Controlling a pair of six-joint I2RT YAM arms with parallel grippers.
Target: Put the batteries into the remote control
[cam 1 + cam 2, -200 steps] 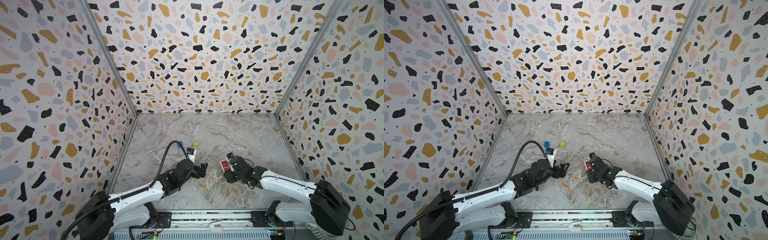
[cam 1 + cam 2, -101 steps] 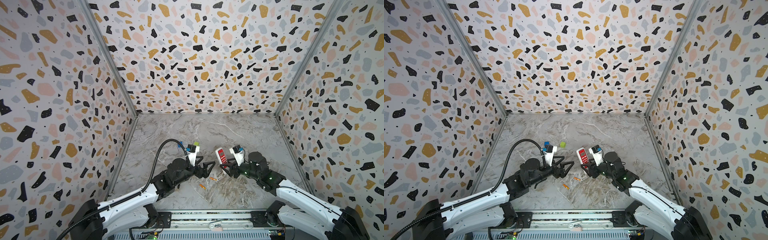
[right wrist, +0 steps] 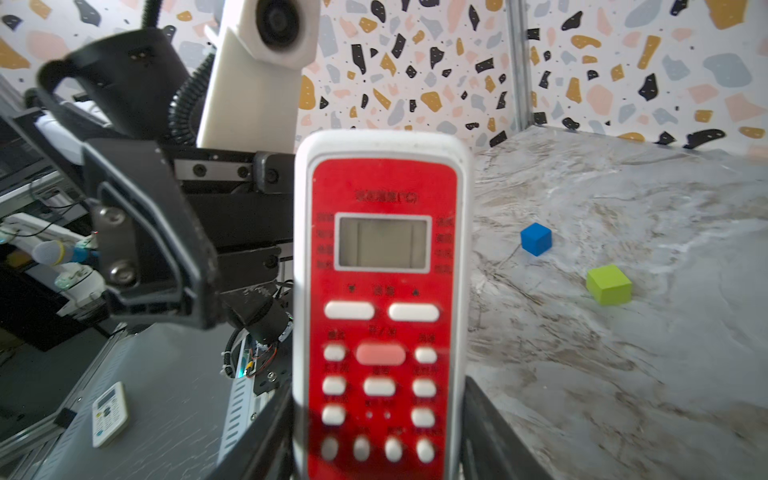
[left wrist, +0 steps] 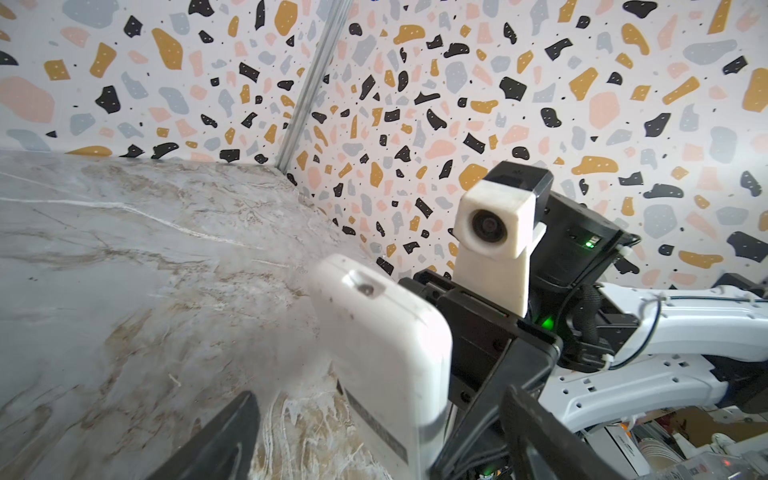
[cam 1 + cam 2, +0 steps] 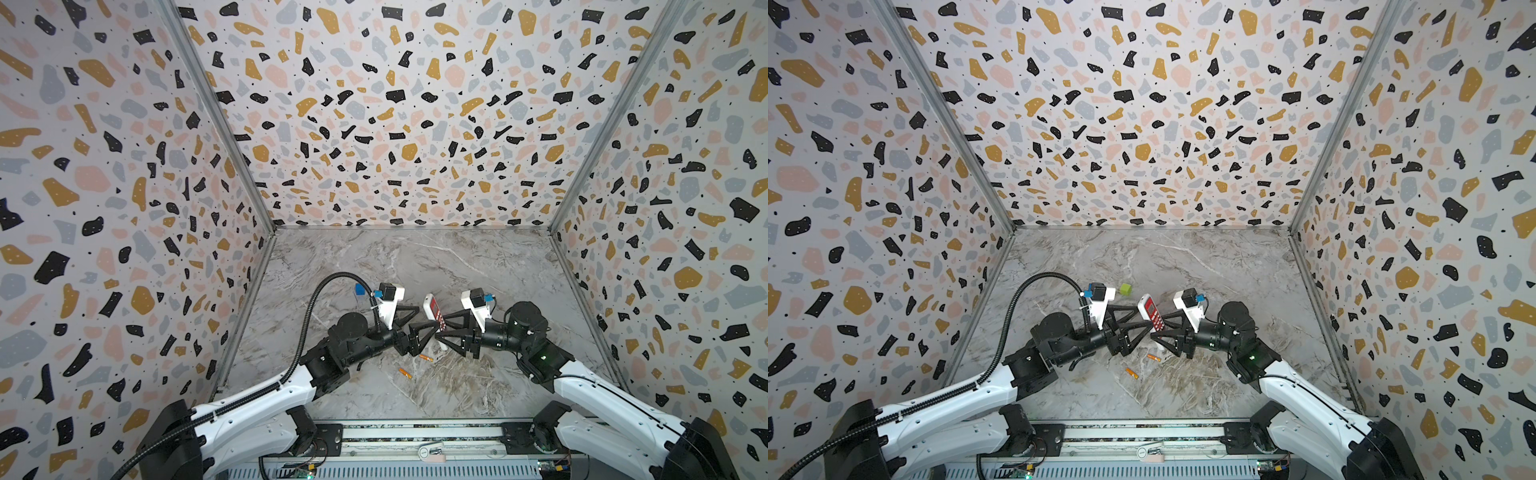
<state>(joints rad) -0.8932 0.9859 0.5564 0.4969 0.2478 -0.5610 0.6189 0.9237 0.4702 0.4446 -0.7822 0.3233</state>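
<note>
- My right end effector [image 5: 442, 332] pinches the remote control [image 5: 434, 309] at its lower part; in my right wrist view my fingers [image 3: 490, 432] close in on its two long edges
- The remote control is held on end and at a slant, lifted off the bench [image 5: 415, 257], about midway between my two arms in both top views
- Its red front, with the grey screen and the rows of white buttons, faces my right wrist camera; its plain white back faces my left wrist camera
- My left end effector [image 5: 424, 322] is spread wide and points straight at my right one, tips almost meeting it
- In my left wrist view the white back of the remote control sits between my left fingers [image 4: 216, 440]; I cannot tell whether either of them touches it
- The first battery [image 5: 425, 357] lies flat on the bench just under the two end effectors, on the side toward my bases
- The second battery [image 5: 405, 374] lies a little nearer my bases, close to the first but apart from it; neither is held or touched
- A blue cube [image 3: 536, 244] and a green cube [image 3: 609, 286] rest on the bench beyond my left arm, near each other but not touching
</note>
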